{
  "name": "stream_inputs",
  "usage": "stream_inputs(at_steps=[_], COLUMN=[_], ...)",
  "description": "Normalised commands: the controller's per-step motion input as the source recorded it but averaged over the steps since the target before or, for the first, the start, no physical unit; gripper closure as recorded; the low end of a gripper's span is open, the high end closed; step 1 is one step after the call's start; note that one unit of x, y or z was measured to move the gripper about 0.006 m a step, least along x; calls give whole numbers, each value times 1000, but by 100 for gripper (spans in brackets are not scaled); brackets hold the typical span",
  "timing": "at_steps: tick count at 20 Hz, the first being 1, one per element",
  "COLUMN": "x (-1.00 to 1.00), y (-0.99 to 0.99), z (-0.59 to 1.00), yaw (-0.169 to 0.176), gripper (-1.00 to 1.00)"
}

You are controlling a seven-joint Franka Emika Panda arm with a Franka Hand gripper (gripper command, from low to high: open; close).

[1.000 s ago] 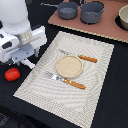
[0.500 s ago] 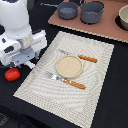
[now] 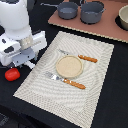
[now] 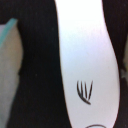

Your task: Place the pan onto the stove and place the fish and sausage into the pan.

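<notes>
The blue-grey pan [image 3: 67, 9] stands on the pinkish-brown stove [image 3: 95, 29] at the back, its thin handle pointing to the exterior view's left. The red sausage [image 3: 12, 74] lies on the black table at the exterior view's left. My gripper [image 3: 22, 59] hangs low over the table just beside and behind the sausage, off the placemat's edge. Its fingers are hidden by the white hand. The white fish [image 4: 82, 65] with black markings fills the wrist view, very close under the gripper. The arm hides the fish in the exterior view.
A larger grey pot [image 3: 92, 11] stands on the stove beside the pan, and another pot [image 3: 123, 19] is at the exterior view's right edge. The pale striped placemat [image 3: 100, 95] holds a round plate [image 3: 68, 66], a knife [image 3: 82, 58] and a fork [image 3: 67, 81].
</notes>
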Motion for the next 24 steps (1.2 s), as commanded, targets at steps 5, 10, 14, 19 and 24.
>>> stream_inputs(at_steps=[5,10,14,19,24], x=[0,-106,-24,139,229], y=[-23,175,678,874,969], z=[-101,695,1000,967,736], yaw=[25,5,0,0,0], gripper=[100,100,100,100,100])
